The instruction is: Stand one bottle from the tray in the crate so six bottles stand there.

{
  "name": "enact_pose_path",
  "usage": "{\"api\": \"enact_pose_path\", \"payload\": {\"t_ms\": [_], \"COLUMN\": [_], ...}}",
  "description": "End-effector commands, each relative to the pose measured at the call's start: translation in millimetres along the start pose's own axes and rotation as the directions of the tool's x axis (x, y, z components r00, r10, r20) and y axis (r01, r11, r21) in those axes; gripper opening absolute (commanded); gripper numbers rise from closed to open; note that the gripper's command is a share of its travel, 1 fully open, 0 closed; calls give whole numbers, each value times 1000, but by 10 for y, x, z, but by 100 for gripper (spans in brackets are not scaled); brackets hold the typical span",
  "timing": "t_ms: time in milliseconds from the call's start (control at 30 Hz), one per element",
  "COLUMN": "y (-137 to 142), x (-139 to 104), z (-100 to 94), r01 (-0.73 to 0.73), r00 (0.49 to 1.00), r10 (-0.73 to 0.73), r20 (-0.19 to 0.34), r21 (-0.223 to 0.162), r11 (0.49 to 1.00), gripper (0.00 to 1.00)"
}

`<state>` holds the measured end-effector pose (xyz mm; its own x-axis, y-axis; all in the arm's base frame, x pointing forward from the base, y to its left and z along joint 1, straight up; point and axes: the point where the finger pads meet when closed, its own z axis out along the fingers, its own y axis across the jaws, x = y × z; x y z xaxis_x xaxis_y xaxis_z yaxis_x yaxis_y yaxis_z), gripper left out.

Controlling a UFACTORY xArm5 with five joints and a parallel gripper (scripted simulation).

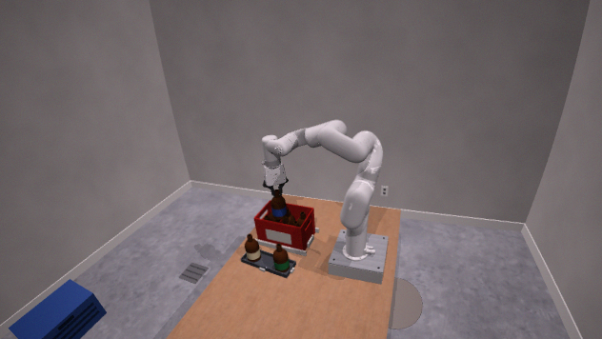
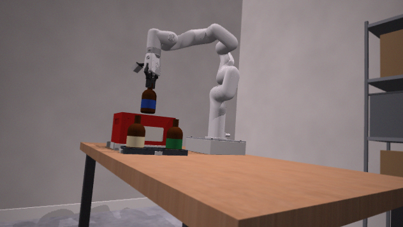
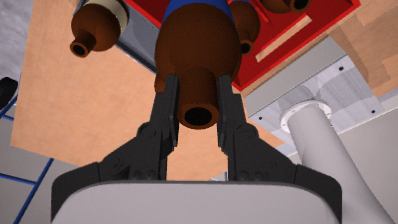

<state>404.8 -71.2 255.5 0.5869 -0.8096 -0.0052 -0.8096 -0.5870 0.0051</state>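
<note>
Fingers (image 1: 276,189) (image 2: 150,83) above wooden table (image 1: 286,305) (image 2: 242,178) (image 3: 65,100), grey-walled room.

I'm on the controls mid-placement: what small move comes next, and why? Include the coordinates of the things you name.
Probably a small sideways correction over a free cell before lowering: the blue-labelled bottle (image 1: 279,211) (image 2: 148,104) (image 3: 197,45) hangs upright from the jaws, its base above the rim of the red crate (image 1: 290,234) (image 2: 118,131), which already holds other bottles.
</note>
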Motion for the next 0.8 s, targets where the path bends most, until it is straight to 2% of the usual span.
{"api": "enact_pose_path", "payload": {"t_ms": [0,767], "y": [-4,-4], "x": [9,10], "z": [-16,-8], "r01": [0,0], "r00": [1000,1000], "r10": [0,0], "r20": [-3,-3], "r21": [3,3], "r11": [1000,1000], "gripper": [0,0]}}
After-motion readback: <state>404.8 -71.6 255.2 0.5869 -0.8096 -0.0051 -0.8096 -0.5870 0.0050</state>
